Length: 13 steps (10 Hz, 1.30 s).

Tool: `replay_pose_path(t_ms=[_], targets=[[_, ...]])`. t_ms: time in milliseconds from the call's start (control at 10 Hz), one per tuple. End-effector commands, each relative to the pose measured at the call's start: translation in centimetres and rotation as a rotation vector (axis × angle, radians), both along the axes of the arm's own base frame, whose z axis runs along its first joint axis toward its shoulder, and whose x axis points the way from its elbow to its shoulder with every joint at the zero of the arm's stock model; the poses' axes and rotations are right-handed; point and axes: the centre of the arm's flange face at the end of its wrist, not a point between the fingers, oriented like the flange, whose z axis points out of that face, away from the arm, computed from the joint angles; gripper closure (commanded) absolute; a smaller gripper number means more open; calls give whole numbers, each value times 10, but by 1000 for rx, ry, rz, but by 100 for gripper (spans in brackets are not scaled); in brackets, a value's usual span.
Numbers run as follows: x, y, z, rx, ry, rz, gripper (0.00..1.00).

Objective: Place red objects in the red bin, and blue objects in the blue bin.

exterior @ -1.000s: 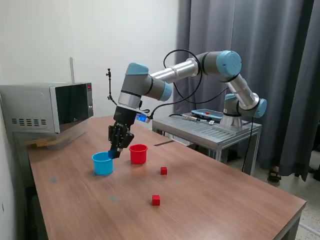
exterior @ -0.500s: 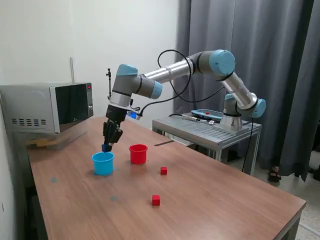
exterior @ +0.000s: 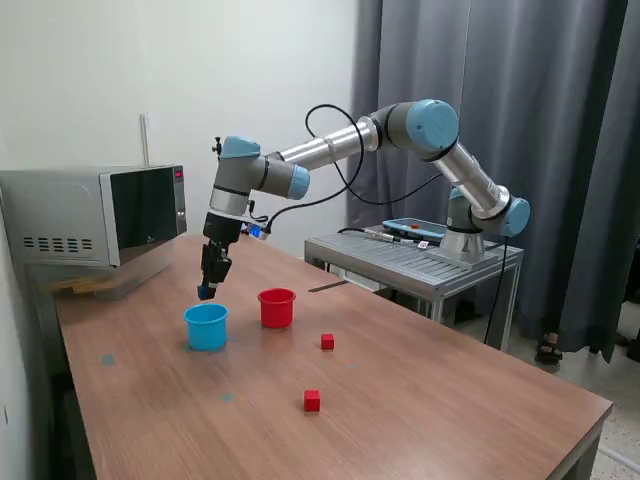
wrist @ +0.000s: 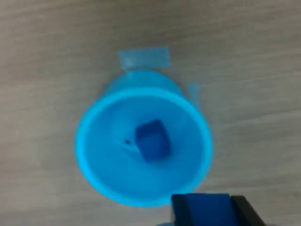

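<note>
Blue cube [wrist: 206,210], gripper-clamped [exterior: 206,292], hangs above blue cup's rim [exterior: 205,312].

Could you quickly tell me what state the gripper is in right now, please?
Gripper: shut on a dark blue cube, above the light blue cup.

A wooden table [exterior: 420,400] holds a microwave [exterior: 95,215] before white wall [exterior: 150,70] and grey curtains [exterior: 520,80].
</note>
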Motion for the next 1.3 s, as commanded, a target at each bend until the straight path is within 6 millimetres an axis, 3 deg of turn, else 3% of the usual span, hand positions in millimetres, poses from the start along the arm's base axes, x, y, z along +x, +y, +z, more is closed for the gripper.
replay_pose_path(t_ms=[0, 600, 700, 900, 1200], targets=[[9, 13, -19, -15, -37, -24, 100], [10, 19, -29, -20, -47, -33, 100], [9, 21, -28, -19, -38, -39, 0], [11, 35, -29, -29, -37, -94, 0], [11, 34, -28, -23, -37, -98, 0]])
